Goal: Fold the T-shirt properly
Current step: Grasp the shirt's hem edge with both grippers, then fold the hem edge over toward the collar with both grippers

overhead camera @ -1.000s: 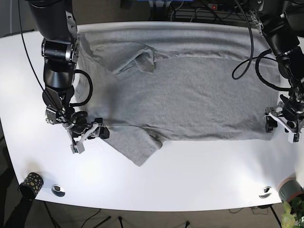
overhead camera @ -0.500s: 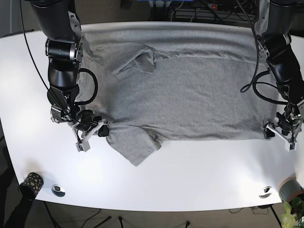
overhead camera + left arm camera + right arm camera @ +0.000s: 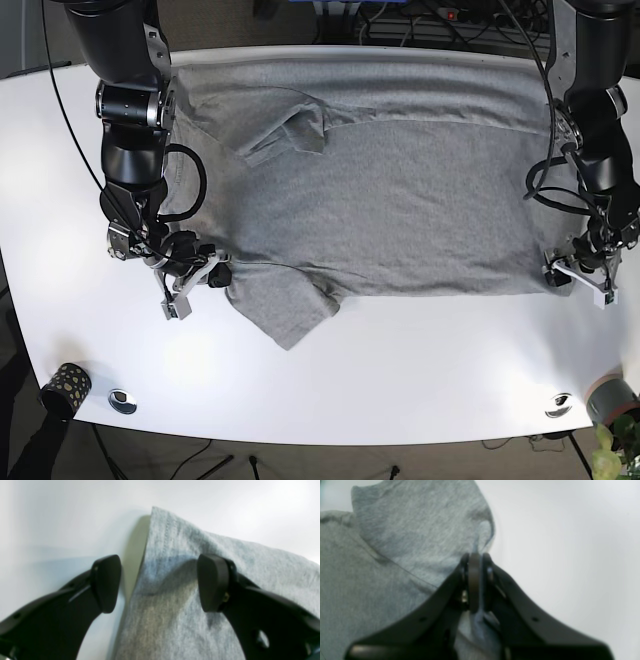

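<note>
The grey T-shirt (image 3: pixel 400 200) lies spread flat on the white table (image 3: pixel 400 370), with one sleeve folded inward at the top left. My right gripper (image 3: pixel 197 279) sits at the lower-left sleeve. In the right wrist view this gripper (image 3: pixel 475 580) is shut on a pinched fold of the shirt's fabric (image 3: pixel 395 555). My left gripper (image 3: pixel 579 272) is at the shirt's lower-right corner. In the left wrist view it (image 3: pixel 160 582) stands open, one finger (image 3: pixel 106 583) on bare table and the other on the cloth (image 3: pixel 175 620), straddling the hem edge.
A dark spotted cup (image 3: pixel 66 388) stands at the table's front-left corner, beside a metal fitting (image 3: pixel 123 401). Another fitting (image 3: pixel 559 404) and a grey cylinder (image 3: pixel 610 398) are at the front right. Cables run along the back edge.
My left gripper has slid left onto the shirt's lower-right corner. My right gripper has edged right to the sleeve and closed on the fabric.
</note>
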